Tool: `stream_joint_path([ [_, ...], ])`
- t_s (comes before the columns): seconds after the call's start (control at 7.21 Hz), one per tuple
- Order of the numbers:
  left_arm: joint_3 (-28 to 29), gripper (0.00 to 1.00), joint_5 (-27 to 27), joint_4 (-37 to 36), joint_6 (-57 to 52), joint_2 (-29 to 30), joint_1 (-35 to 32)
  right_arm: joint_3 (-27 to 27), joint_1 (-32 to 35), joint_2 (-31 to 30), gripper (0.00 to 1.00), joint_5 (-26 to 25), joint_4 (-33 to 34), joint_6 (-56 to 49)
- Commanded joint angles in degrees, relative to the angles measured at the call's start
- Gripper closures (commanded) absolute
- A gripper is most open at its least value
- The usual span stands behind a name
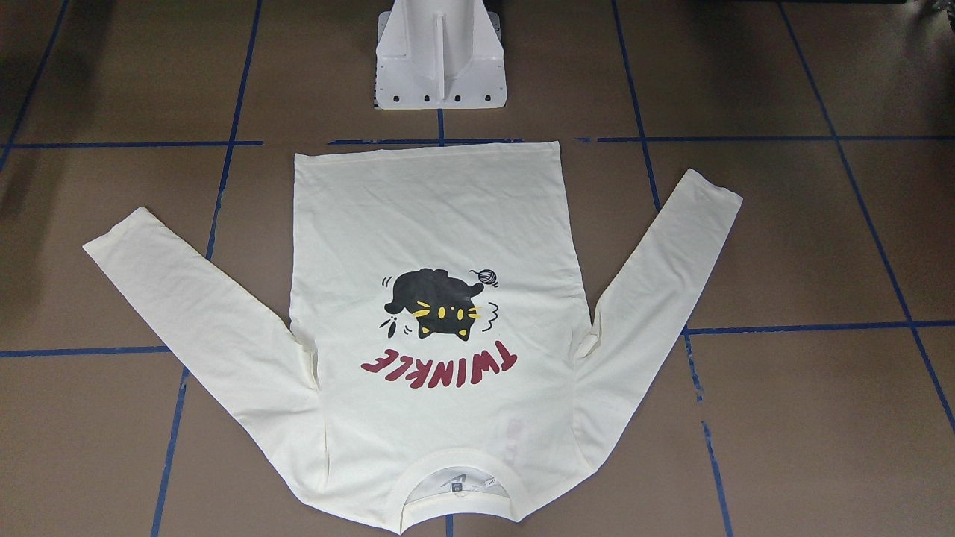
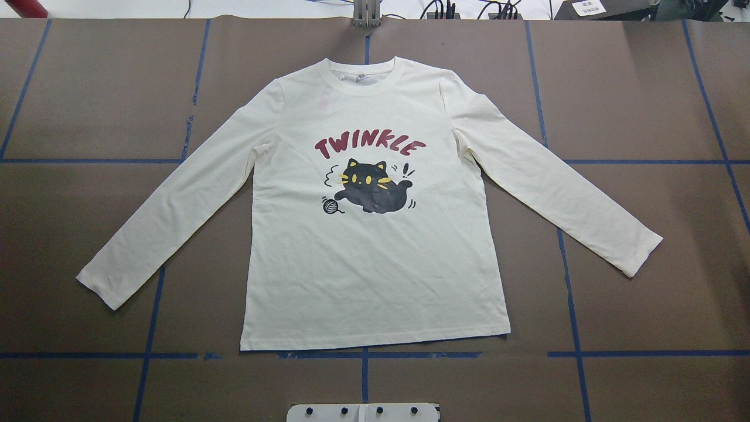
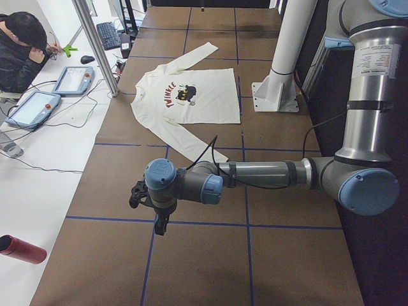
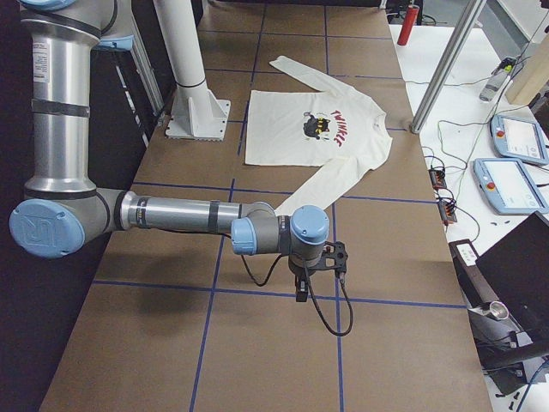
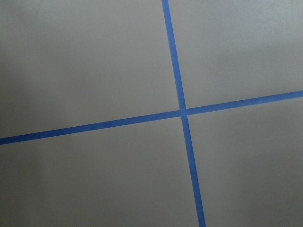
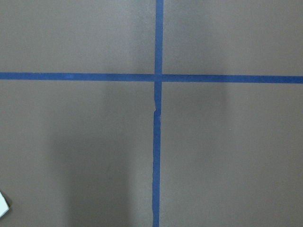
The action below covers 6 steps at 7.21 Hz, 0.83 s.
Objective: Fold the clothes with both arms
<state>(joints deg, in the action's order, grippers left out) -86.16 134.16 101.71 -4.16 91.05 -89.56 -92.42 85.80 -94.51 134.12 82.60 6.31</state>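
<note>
Exterior left view sets the left gripper [image 3: 159, 224] nearest, over bare table [image 3: 287, 255] (like the right gripper [image 4: 301, 290], spread or pressed together I cannot tell), so a long reach could drag a sleeve [image 3: 191, 143] and rumple the T-shirt [image 2: 375, 264], lying flat, print up, well apart at twelve o'clock.

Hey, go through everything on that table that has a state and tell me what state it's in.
T-shirt: flat, unfolded, print up, both sleeves spread out.
Left arm: stretched low over bare table, apart from the T-shirt.
Right arm: likewise, at the other end.
Left gripper: pointing down; open or shut cannot be told.
Right gripper: same, cannot tell.
</note>
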Motion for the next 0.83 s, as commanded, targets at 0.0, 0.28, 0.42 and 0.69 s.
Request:
stream_joint_path([
  [0.0,0.29,0.00,-0.13,5.75,-0.32,-0.17,0.00,-1.00,-0.11,1.34,0.00,0.35,-0.07,0.01],
  [0.28,3.17,0.00,0.13,13.92,-0.32,-2.02,-0.01,-1.01,-2.30,5.44,0.00,-0.09,-0.07,0.01],
  [0.42,3.37,0.00,-1.26,18.48,0.20,-1.84,-0.01,-1.01,-2.39,7.22,0.00,-0.18,-0.07,0.10],
  [0.69,2.15,0.00,-3.20,20.71,0.38,1.21,-0.09,-0.74,-2.22,11.52,0.00,-0.35,-4.51,0.19],
])
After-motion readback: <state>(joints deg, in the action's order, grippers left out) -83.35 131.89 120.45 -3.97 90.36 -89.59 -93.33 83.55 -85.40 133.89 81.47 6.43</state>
